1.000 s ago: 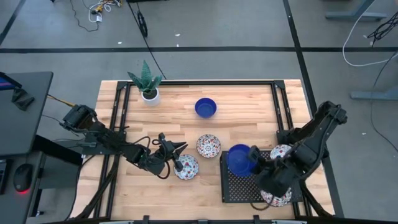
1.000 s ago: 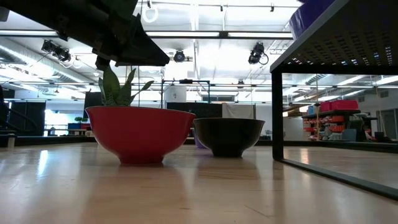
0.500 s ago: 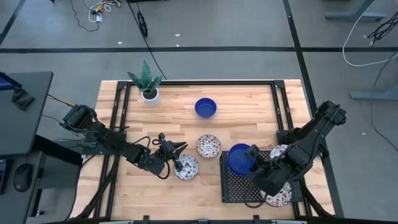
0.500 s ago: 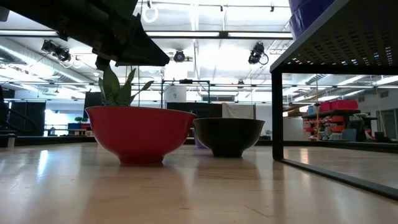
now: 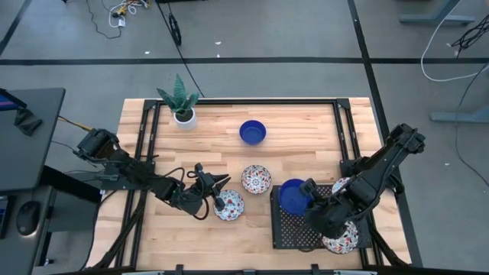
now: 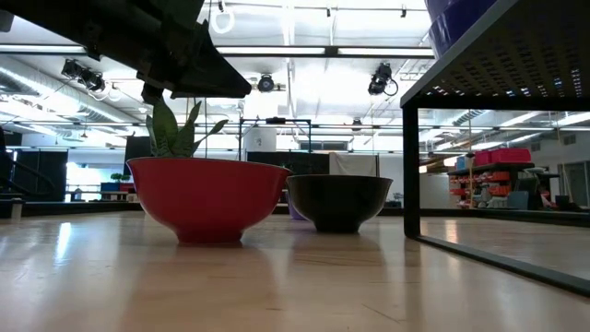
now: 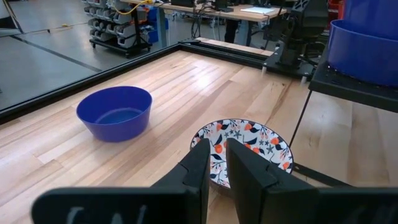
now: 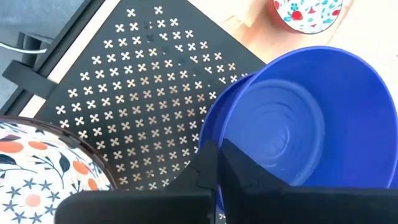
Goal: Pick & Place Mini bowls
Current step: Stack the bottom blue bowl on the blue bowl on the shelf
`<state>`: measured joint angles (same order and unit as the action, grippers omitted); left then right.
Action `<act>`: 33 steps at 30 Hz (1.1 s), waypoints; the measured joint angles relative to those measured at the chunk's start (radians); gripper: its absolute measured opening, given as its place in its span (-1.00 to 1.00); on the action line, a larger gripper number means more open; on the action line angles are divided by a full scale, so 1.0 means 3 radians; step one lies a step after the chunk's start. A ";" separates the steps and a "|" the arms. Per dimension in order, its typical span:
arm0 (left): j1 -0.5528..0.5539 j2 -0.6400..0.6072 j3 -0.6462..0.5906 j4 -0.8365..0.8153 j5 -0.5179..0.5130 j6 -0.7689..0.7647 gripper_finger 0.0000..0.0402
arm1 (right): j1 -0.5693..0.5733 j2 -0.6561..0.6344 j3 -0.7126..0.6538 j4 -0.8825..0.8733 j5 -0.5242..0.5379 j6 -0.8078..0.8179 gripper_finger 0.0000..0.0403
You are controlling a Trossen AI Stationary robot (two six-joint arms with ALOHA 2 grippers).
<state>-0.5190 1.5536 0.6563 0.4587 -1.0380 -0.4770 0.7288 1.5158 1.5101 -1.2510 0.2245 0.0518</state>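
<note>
My right gripper (image 5: 309,197) (image 8: 221,155) is shut on a glossy blue mini bowl (image 5: 291,195) (image 8: 298,118) over the black perforated rack (image 5: 294,229). In the low view this bowl (image 6: 461,14) shows at the rack's top; whether it rests there I cannot tell. My left gripper (image 5: 219,200) (image 7: 217,146) hovers above a floral bowl (image 5: 231,206) (image 6: 207,198) that stands on the table, its fingers a narrow gap apart. A second floral bowl (image 5: 256,179) (image 7: 242,146) and another blue bowl (image 5: 252,131) (image 7: 115,112) stand on the wood. My right gripper pinches the blue bowl's rim (image 8: 210,134) on its right side, one finger inside the bowl and one outside. The fingers come slanting down from the table's right and near side. The bowl stays upright, mouth up, above the perforated rack.
Two floral bowls (image 5: 344,186) (image 5: 340,241) sit on the rack's right part, partly under my right arm; one (image 8: 37,168) shows close to the blue bowl. A white plant pot (image 5: 183,114) stands at the far left. A black frame (image 5: 244,100) borders the table.
My right arm has turned and come down slightly, still shut on the blue bowl. In the low view, more of the blue bowl shows at the rack's top.
</note>
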 joint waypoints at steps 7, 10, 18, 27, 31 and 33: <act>0.0000 0.0000 0.0000 0.0000 0.0000 0.0000 -0.72 | -0.0010 0.0000 0.0000 0.0000 -0.0023 0.0072 -0.98; 0.0000 0.0000 0.0000 0.0000 0.0000 0.0000 -0.72 | -0.0012 0.0000 0.0000 -0.0001 -0.0024 0.0117 -0.98; 0.0000 0.0000 0.0000 0.0000 0.0001 0.0001 -0.72 | -0.0013 0.0011 0.0000 -0.0001 -0.0026 0.0160 -0.98; 0.0000 0.0000 0.0000 0.0001 0.0001 0.0001 -0.72 | -0.0013 0.0117 0.0000 -0.0005 -0.0054 0.0162 -0.98; -0.0001 0.0000 0.0001 0.0000 0.0001 0.0001 -0.72 | -0.0017 0.0117 0.0000 -0.0006 -0.0056 0.0280 -0.98; -0.0001 0.0000 0.0000 0.0000 0.0001 0.0001 -0.72 | -0.0019 0.0117 0.0000 -0.0008 -0.0055 0.0320 -0.98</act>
<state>-0.5194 1.5536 0.6565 0.4589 -1.0378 -0.4767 0.7231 1.5509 1.5101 -1.2533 0.2081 0.1479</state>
